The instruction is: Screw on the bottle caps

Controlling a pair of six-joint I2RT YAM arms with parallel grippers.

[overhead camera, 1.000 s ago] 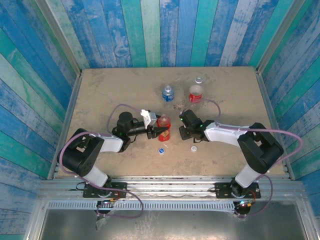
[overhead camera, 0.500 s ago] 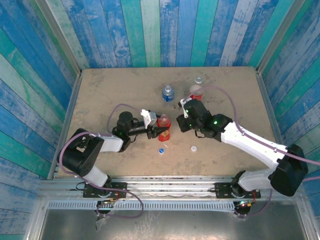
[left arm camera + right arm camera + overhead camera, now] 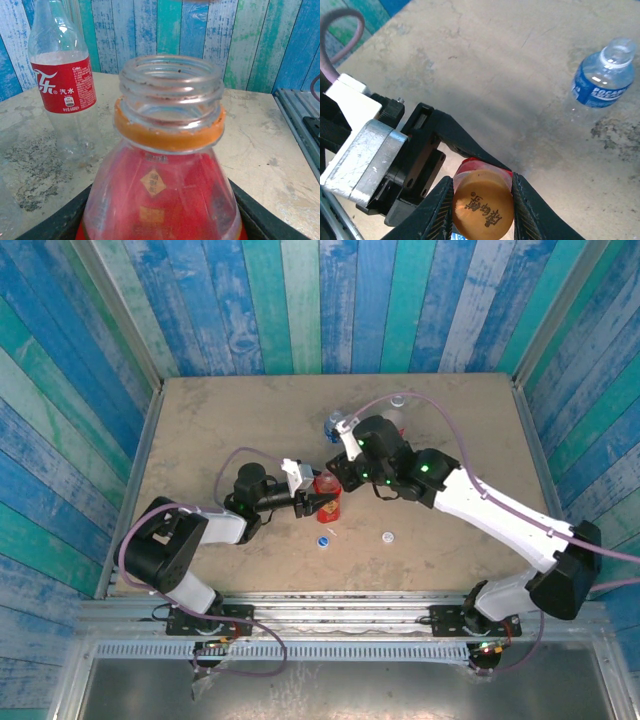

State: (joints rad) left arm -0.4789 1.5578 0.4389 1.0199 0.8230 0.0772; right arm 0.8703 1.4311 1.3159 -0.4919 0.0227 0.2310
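Light, rigid and probably slick, the small orange-brown round plastic cap (image 3: 482,206) sits pinched by its rim between the narrowly parted fingers of the right gripper (image 3: 482,197), just above the open neck of the thin, likely squashable red plastic bottle (image 3: 167,195), which is clamped by its upper body between the fingers of the left gripper (image 3: 320,503).

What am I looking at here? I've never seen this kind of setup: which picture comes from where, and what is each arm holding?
Two robot arms stand at the near edge of a table. The wide picture looks down from above; the other two come from wrist cameras. The left tool grips the open red bottle upright. The right tool pinches an orange cap just above its mouth. A blue cap, a white cap, a blue-label bottle and a red-label bottle sit on the table.
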